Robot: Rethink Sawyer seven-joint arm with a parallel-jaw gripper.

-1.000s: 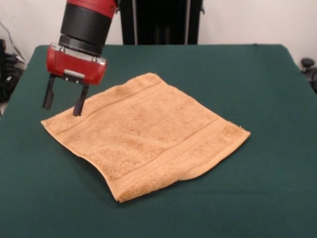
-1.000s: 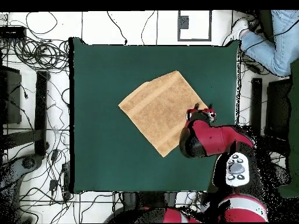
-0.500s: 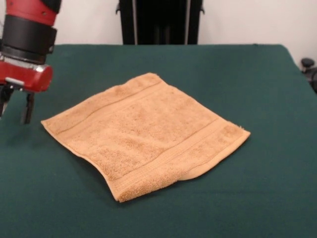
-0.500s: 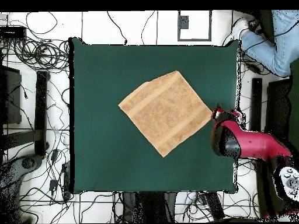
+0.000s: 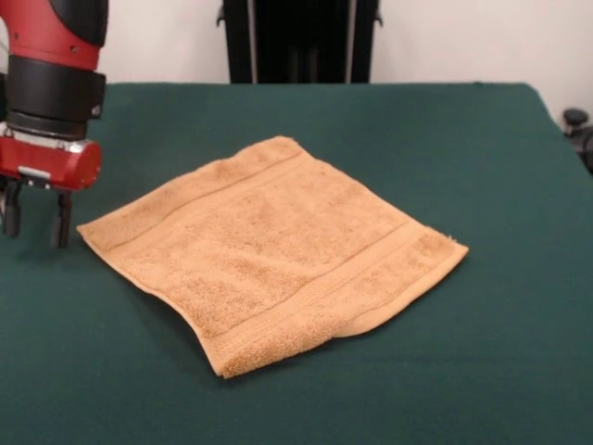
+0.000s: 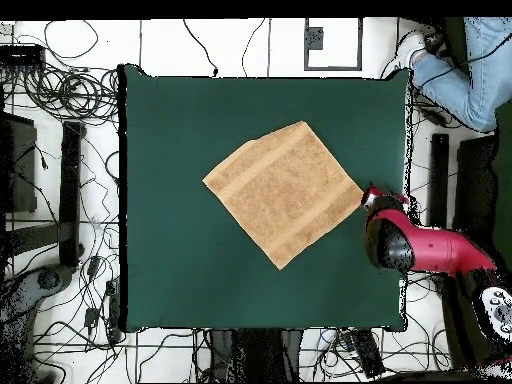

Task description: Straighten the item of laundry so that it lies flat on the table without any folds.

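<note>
Step in hand: you had the towel [image 5: 269, 248] mostly spread, but its near edge was still folded under by the near corner; what remained was to undo that fold.
Towel position: it lay near the middle of the surface [image 5: 445, 139], turned like a diamond in the overhead view, with green felt showing on every side.
Towel condition: both woven bands ran straight and unfolded. The near hem looked slightly lifted and wavy, and the corner at the right carried a small frayed tuft; part of the near edge was folded under, by the near corner.
Tool: your tool [image 5: 35, 216] hung just beside the towel's left corner in the front view, apart from the cloth, with its two dark fingers [image 5: 62, 218] spread wide and nothing between them.
Tool height: I could not tell whether the fingertips touched the felt or hovered just above it.
Next move: to unfold the near hem, you needed to come round to that edge, pinch it low and draw it outward, away from the centre.
Risk: a drag across the terry could have bunched it up again.
Open room: the felt ran wide and bare in front of and behind the towel.
Edges: in the overhead view your arm [image 6: 425, 247] sat over the surface's side edge, so little room was left there.
</note>
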